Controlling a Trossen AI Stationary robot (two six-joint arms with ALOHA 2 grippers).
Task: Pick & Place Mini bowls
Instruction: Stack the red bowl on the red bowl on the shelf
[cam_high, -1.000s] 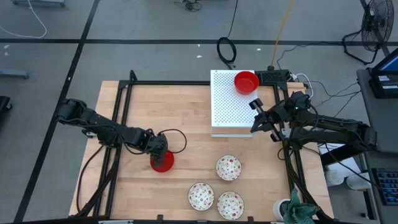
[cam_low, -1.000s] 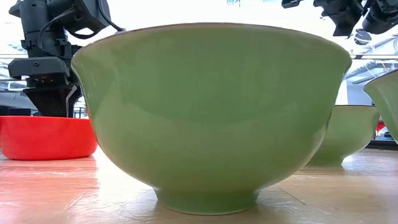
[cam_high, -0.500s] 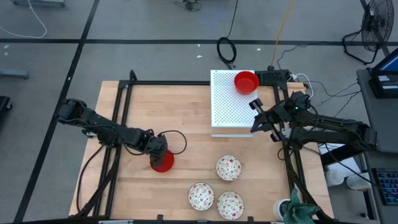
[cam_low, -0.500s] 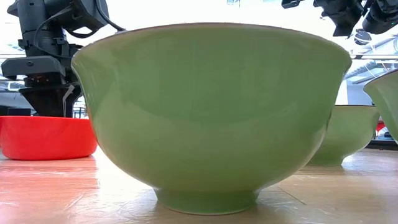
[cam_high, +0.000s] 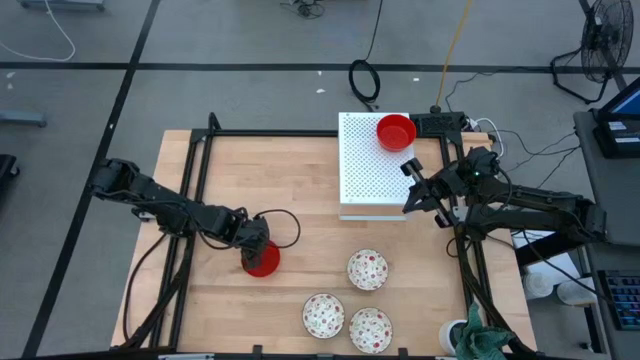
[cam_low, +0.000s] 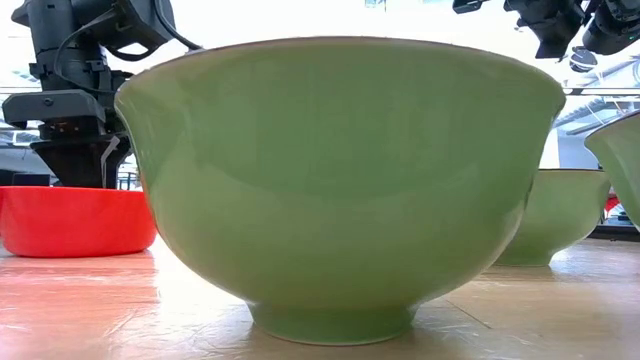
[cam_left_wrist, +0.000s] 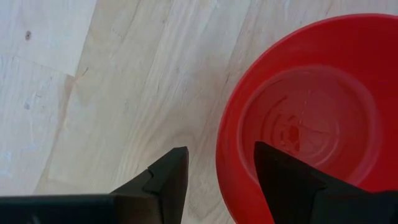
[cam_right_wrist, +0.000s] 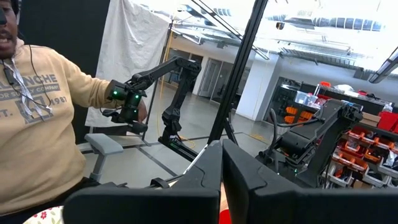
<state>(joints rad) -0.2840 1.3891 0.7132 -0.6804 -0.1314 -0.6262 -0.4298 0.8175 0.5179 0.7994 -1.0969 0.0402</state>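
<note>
Down on the wooden surface (cam_high: 230, 300), the left gripper (cam_high: 256, 247) sits over a red bowl (cam_high: 262, 259) with its jaws part-open and straddling the rim. In the left wrist view one finger stands inside the red bowl (cam_left_wrist: 311, 118) and the other outside on the wood, so the rim lies between them. The bowl rests on the surface, and the low view shows its base flat on the boards (cam_low: 75, 220). Whether the fingers already press the wall I cannot tell. The straddling pose suits a thin-walled round bowl, since pinching the rim is likely the only secure hold on it.

A second red bowl (cam_high: 396, 131) already sits at the far corner of the white perforated board (cam_high: 365, 175), which looks to be the drop-off place. A third red bowl does not show. Three white speckled bowls (cam_high: 367, 269) cluster near the front edge of the surface, close to one another and well apart from the board. In the low view they look green and the nearest (cam_low: 340, 180) fills most of the picture.

The right gripper (cam_high: 418, 195) waits at the right edge of the board with its jaws shut on nothing, raised and aimed out at the room. Its wrist view shows a person in a cream sweatshirt (cam_right_wrist: 37, 137) beyond the table.
</note>
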